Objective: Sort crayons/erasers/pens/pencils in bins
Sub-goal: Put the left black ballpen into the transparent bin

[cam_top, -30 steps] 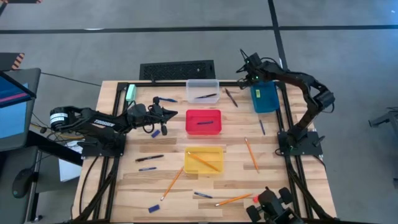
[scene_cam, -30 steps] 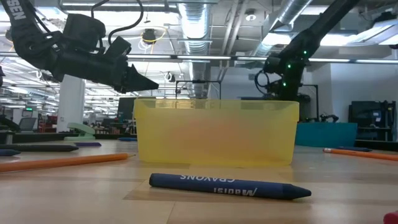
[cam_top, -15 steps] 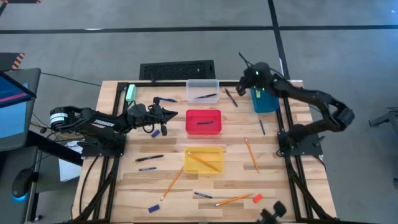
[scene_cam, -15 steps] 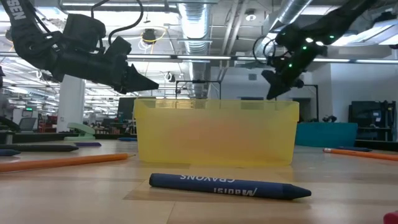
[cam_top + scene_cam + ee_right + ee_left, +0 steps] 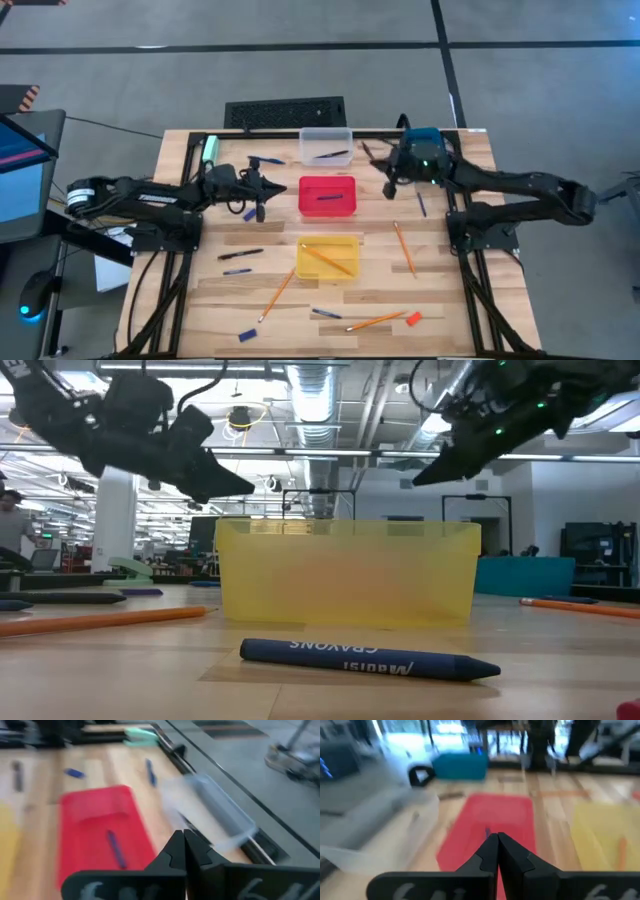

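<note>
Both grippers are pinched shut on nothing, the left gripper [image 5: 281, 183] hovering just left of the shallow red plastic bin [image 5: 327, 196] with one blue stick inside, the right gripper [image 5: 388, 178] between that bin and the blue plastic bin [image 5: 424, 150], four bins total.

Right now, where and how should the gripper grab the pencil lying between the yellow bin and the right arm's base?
Probably the pencil at mid-length, from straight above, jaws across its thin shaft. It lies flat on bare table, slightly diagonal, nothing touching it.
</note>
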